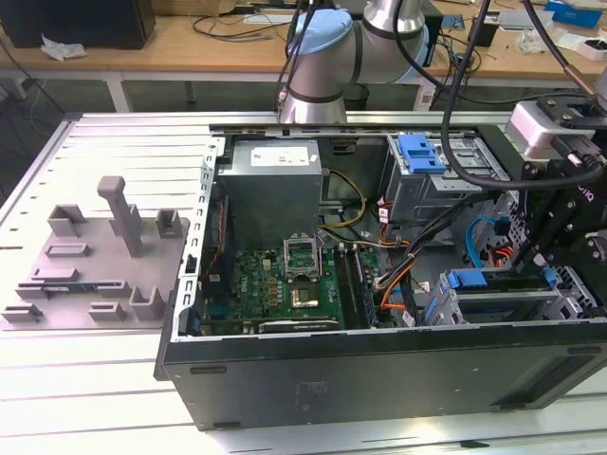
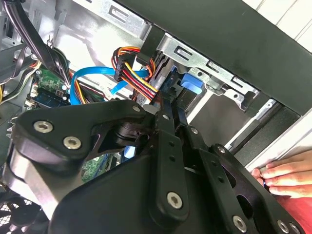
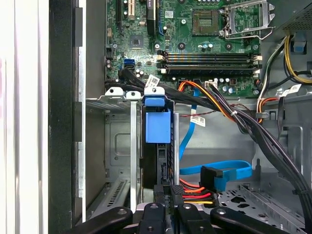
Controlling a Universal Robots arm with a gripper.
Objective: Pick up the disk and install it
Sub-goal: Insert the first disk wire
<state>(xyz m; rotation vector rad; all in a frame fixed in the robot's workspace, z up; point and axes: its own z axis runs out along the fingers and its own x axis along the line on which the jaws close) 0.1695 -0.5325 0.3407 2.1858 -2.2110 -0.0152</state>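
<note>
One black gripper (image 3: pixel 165 214) is lowered into the open black computer case (image 1: pixel 379 365); jaws closed on one blue-bracketed silver disk (image 3: pixel 158 124), standing on edge in the grey drive cage (image 3: pixel 122 146) at the motherboard's (image 3: pixel 195 44) six o'clock

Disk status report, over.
Gripper down inside the case at the drive bay. Silver disk in blue carrier standing edge-on in the bay. Orange-red power cables crowd alongside.

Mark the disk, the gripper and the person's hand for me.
disk (image 3: pixel 158 127): first wrist view, on its blue carrier's front.
gripper (image 3: pixel 165 214): first wrist view, midway between its fingers.
hand (image 2: pixel 285 178): second wrist view, on the fingers resting by the case.
</note>
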